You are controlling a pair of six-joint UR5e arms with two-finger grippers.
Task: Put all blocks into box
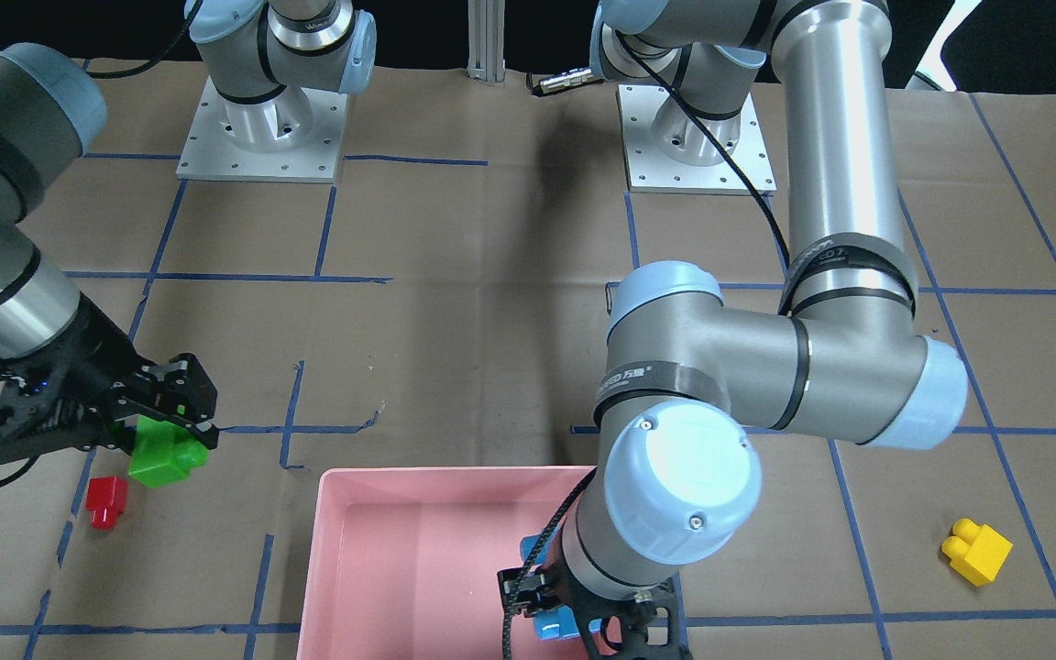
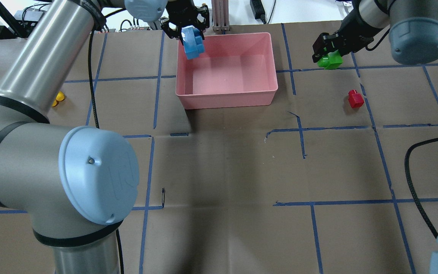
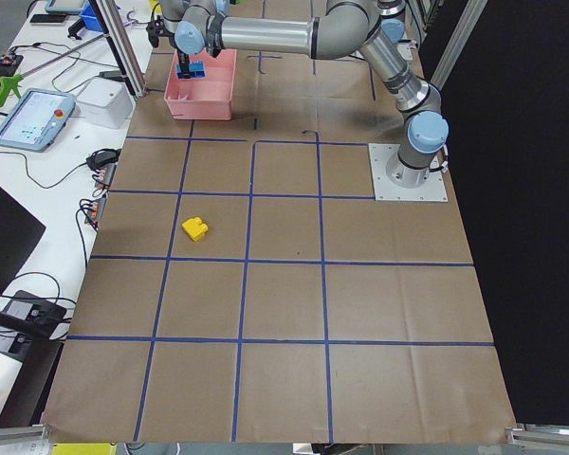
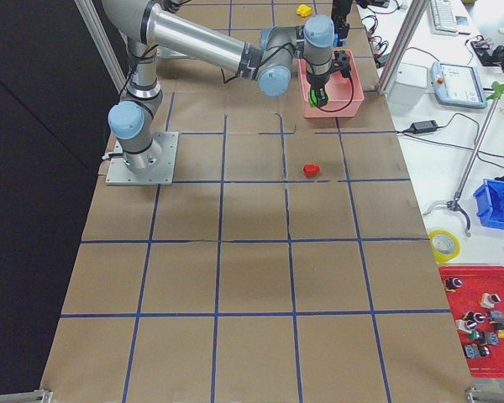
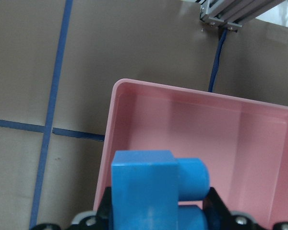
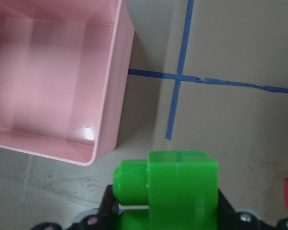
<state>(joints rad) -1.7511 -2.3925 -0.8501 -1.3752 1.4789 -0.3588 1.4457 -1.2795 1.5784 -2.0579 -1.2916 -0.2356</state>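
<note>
- Currently the left gripper [image 2: 188, 35] pinches the blue brick [image 2: 193, 47], holding it over the box's [image 2: 226, 99] far corner on the robot's left.
- Right gripper [image 2: 326, 56] is clamped on the green brick [image 2: 331, 62], beside the box and outside it.
- Red brick [image 2: 355, 99] lies on the table [image 2: 222, 171] near the green one.
- Yellow brick [image 1: 977, 550] lies on the table, well apart from the box.

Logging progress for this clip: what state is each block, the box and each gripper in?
box: upright, visible floor bare.
blue block: held by the left gripper over the box's corner, not released.
green block: held by the right gripper, outside the box.
red block: loose on the table.
yellow block: loose on the table.
</note>
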